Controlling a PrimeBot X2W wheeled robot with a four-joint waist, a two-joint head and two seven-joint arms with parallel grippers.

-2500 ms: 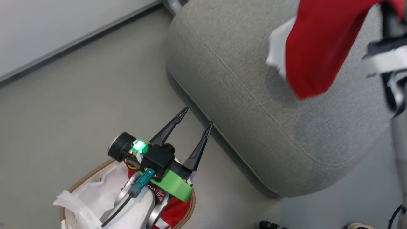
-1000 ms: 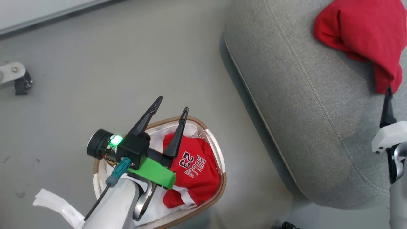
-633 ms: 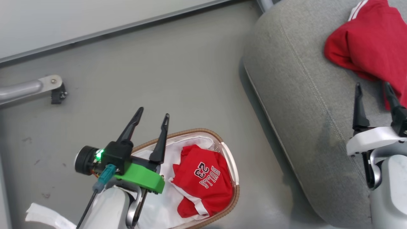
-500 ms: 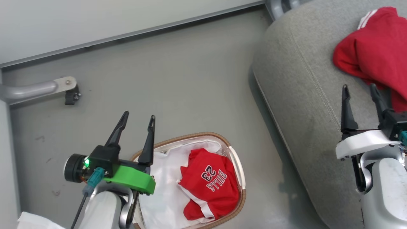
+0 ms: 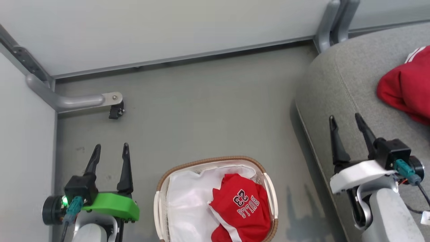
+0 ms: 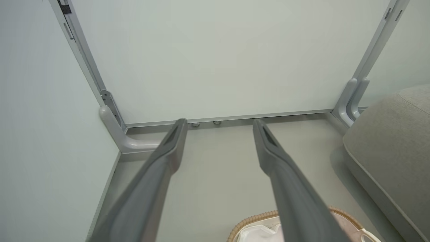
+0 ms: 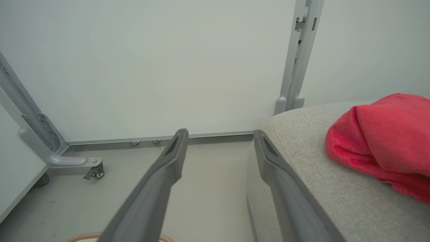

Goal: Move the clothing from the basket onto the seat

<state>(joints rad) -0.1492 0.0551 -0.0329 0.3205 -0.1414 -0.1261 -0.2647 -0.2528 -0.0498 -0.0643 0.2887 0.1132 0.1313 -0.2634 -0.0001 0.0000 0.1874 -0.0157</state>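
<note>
Head view: red clothing in the basket, between the two pairs of jaws, both spread, clear of each.

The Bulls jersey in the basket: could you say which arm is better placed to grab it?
Probably the left arm: its open jaws are empty, and it is the nearer one to the basket.

The dark, long-pronged left gripper sits on a bright green mount with a glowing green lamp, the matching right gripper on a white mount with a teal plug.
</note>
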